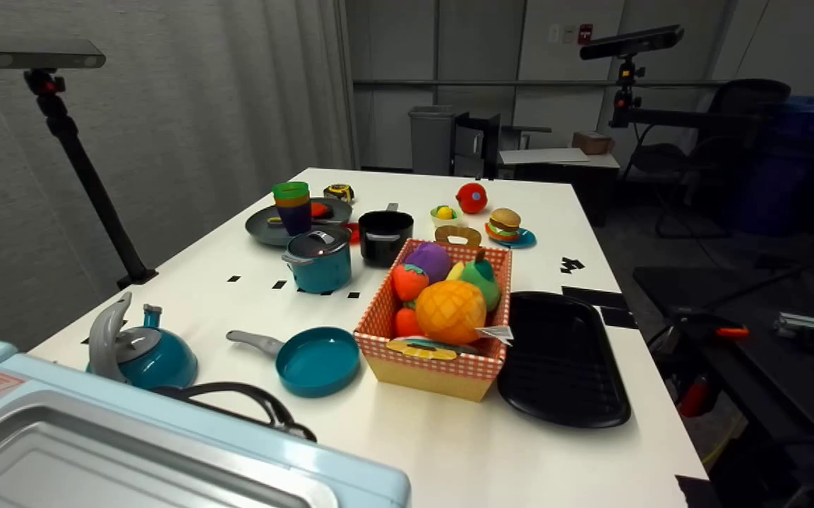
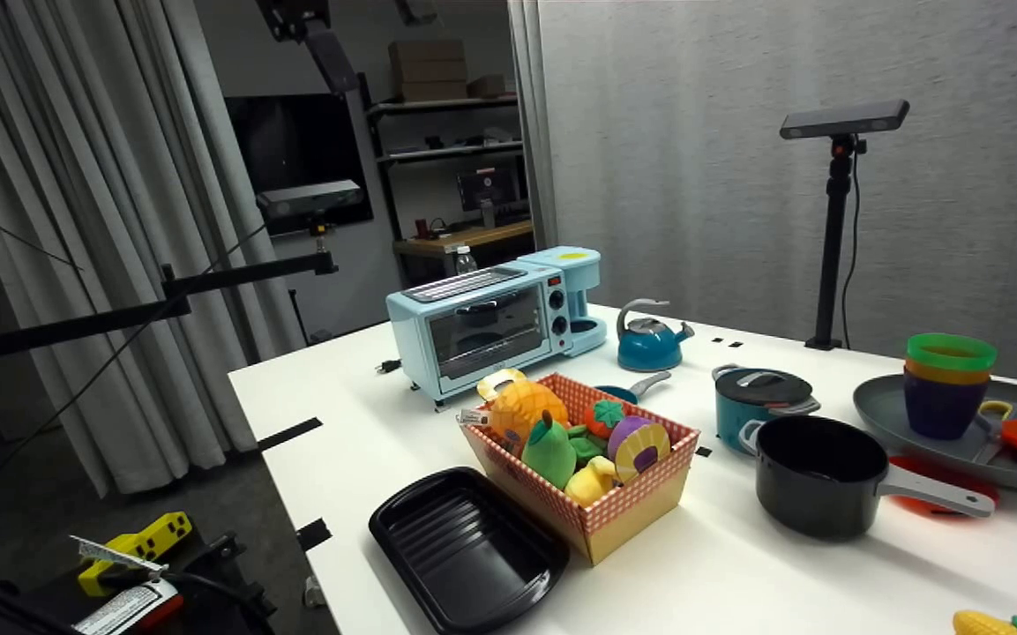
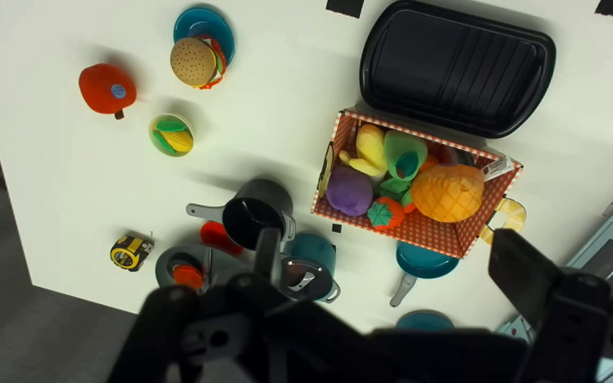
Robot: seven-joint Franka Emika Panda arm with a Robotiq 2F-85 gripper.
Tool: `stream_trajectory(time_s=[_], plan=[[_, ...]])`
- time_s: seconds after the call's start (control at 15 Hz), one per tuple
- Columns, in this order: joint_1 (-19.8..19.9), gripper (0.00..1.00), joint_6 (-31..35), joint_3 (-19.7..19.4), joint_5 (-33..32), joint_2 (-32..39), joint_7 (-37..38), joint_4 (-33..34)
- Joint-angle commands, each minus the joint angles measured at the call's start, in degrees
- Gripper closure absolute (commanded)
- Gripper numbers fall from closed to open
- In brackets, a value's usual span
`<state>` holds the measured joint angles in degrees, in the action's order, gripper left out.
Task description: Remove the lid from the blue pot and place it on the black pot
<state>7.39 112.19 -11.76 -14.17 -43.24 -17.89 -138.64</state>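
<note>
The dark round lid [image 1: 320, 241] with a grey handle sits on the teal blue pot [image 1: 325, 274]. The lid [image 2: 764, 386] and blue pot [image 2: 737, 425] show the same way in an exterior view. In the wrist view the lid [image 3: 309, 280] and blue pot [image 3: 317, 249] are at lower middle, partly behind a finger. The black pot [image 1: 378, 248] stands beside the blue pot, uncovered; it also shows here [image 2: 812, 503] and in the wrist view [image 3: 258, 213]. My gripper [image 3: 388, 255] is open and empty, high above the table; its fingers [image 2: 385, 53] appear at an exterior view's top edge.
A checkered basket [image 1: 435, 360] of plush food stands beside the pots, with a black tray [image 1: 558, 360] along it. A teal frying pan [image 1: 318, 361], a kettle [image 1: 159, 358] and a light-blue oven [image 2: 490, 326] are nearby. A grey platter [image 2: 878, 401] with stacked cups [image 2: 945, 388] lies beside the pots.
</note>
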Motion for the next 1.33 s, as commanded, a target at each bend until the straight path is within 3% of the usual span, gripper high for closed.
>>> stream_trajectory(time_s=[0.0, 1.27], plan=[[-0.3, 0.0, -0.2, -0.2, -0.2, 0.0, 0.2, 0.1], [0.1, 0.0, -1.8, 0.3, 0.7, 0.5, 2.4, 0.4]])
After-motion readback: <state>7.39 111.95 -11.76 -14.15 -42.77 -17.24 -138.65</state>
